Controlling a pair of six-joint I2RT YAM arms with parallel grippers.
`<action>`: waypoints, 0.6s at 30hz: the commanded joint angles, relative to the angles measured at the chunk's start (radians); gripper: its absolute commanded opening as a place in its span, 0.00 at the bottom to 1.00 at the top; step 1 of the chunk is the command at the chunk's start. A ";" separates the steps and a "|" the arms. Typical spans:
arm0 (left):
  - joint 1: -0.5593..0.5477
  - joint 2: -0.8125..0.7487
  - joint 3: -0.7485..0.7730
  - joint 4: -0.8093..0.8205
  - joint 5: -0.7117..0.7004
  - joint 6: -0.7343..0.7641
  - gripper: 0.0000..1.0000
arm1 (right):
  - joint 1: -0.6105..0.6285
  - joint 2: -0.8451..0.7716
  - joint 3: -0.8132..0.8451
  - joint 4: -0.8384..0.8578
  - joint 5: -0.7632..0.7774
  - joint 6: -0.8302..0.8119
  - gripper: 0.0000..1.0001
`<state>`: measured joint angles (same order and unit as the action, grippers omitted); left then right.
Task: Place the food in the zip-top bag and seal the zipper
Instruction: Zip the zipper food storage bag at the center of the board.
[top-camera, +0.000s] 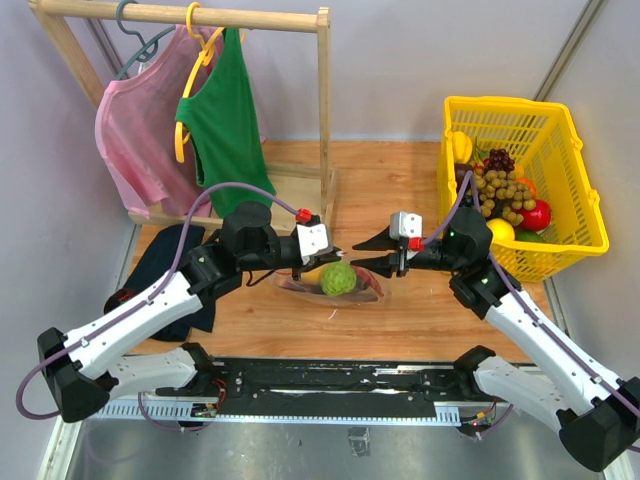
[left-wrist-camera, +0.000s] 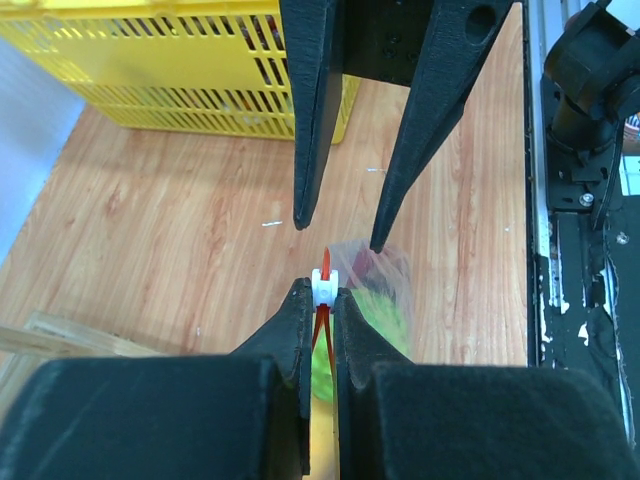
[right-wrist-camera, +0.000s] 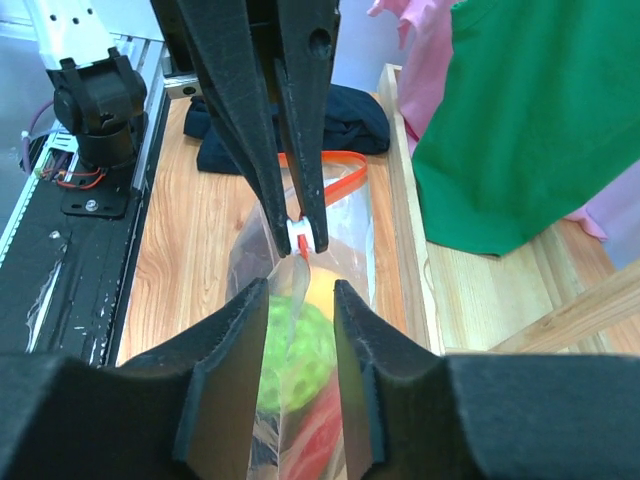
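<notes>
L arm reaches in from lower left, L gripper (top-camera: 332, 256) clenched on zipper (left-wrist-camera: 325, 260) at frame ctr. R arm comes from lower right, level, R gripper (top-camera: 372, 256) released, jaws apart and empty, just short of end of zipper on zip-top bag (right-wrist-camera: 345, 215). Food (top-camera: 338, 278) inside bag.

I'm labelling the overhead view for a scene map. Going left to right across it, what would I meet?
Pink top → green top → left gripper → right gripper → yellow basket. The zip-top bag, pinched at its zipper by the left gripper, lies under both grippers, so it is left out.
</notes>
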<state>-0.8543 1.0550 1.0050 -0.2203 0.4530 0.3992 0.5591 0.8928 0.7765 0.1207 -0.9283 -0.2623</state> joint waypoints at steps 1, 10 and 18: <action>-0.005 0.012 0.033 0.018 0.036 0.015 0.00 | 0.009 0.004 0.028 0.017 -0.061 -0.006 0.37; -0.005 0.025 0.040 0.027 0.077 0.018 0.00 | 0.037 0.096 0.039 0.047 -0.025 0.010 0.37; -0.005 0.045 0.037 0.020 0.092 0.012 0.00 | 0.084 0.159 0.057 0.066 -0.001 0.010 0.25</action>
<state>-0.8543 1.0866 1.0100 -0.2192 0.5213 0.4072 0.6136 1.0409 0.7876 0.1394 -0.9398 -0.2573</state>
